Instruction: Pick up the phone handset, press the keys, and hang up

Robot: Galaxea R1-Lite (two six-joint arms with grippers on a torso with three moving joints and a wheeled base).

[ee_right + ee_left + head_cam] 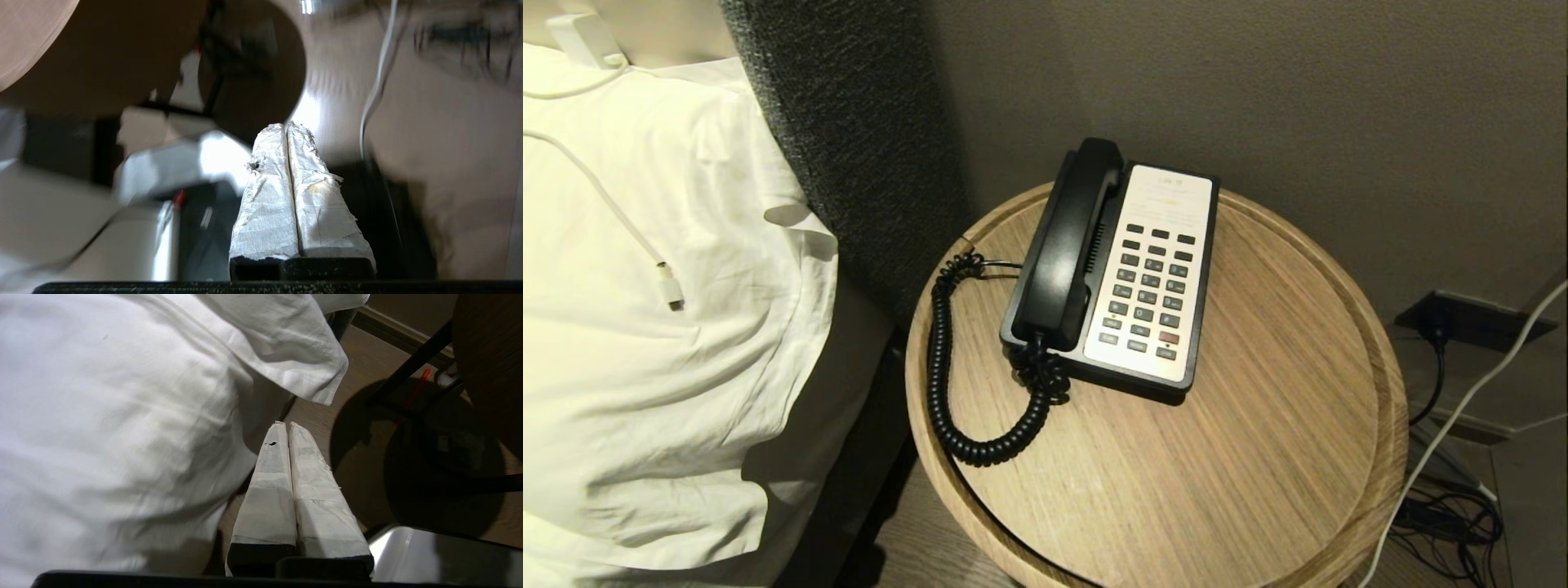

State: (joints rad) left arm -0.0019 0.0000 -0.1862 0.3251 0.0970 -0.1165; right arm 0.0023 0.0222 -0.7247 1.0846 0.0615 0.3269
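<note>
A white pillow (662, 327) on the bed fills the space left of the round wooden counter (1258, 457), with a dark padded headboard (849, 122) behind. The phone base (1201, 327) sits near the counter's back edge, the phone handset (1066, 245) cradled on its left side and the keys (1150, 290) beside it. Only the wrist views show the arms: the left gripper (288, 426) beside the pillow and the right gripper (287, 127) below the counter both have fingers pressed together, holding nothing.

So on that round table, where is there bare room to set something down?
The round table is bare right of the phone base and in front of it, out to the rim. The left side is crowded: the handset and its coiled cord loop near the pillow.
</note>
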